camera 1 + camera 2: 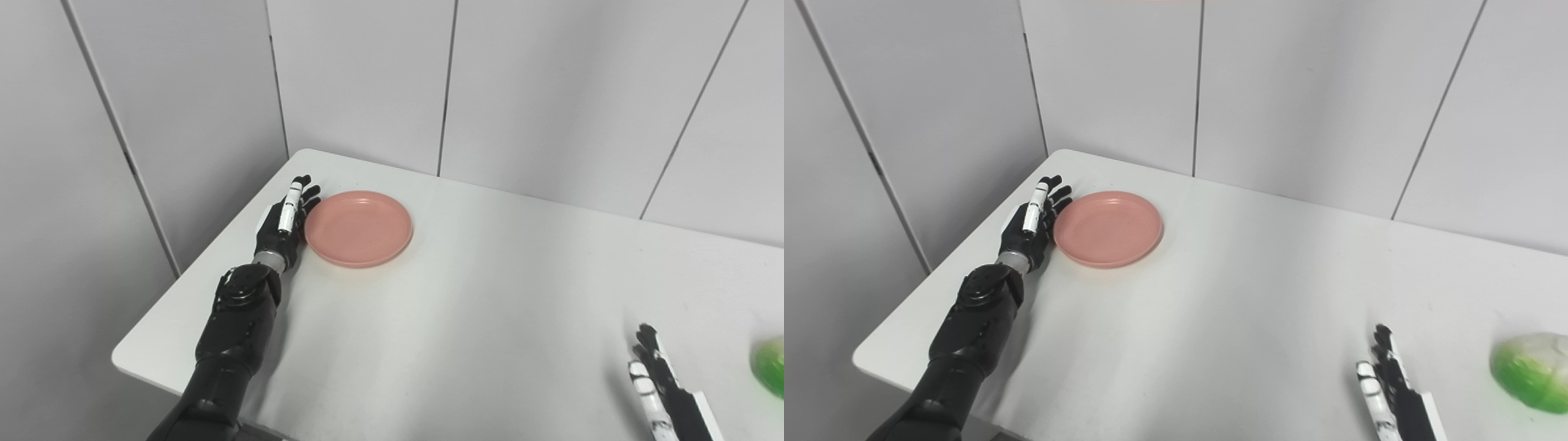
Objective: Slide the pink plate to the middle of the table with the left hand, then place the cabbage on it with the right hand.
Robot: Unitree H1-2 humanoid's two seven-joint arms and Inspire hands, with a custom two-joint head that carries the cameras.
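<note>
The pink plate (358,228) lies flat on the white table (465,318), toward its far left corner. My left hand (285,220) stands on edge right against the plate's left rim, fingers straight and apart, holding nothing. The cabbage (1531,370), green and white, rests on the table near the right edge. My right hand (1387,386) lies low at the bottom right, to the left of the cabbage with a gap between them. Its fingers are stretched out and empty.
Grey wall panels (367,79) close off the back and left of the table. The table's left edge (184,275) runs just beside my left forearm. Bare tabletop stretches between the plate and the cabbage.
</note>
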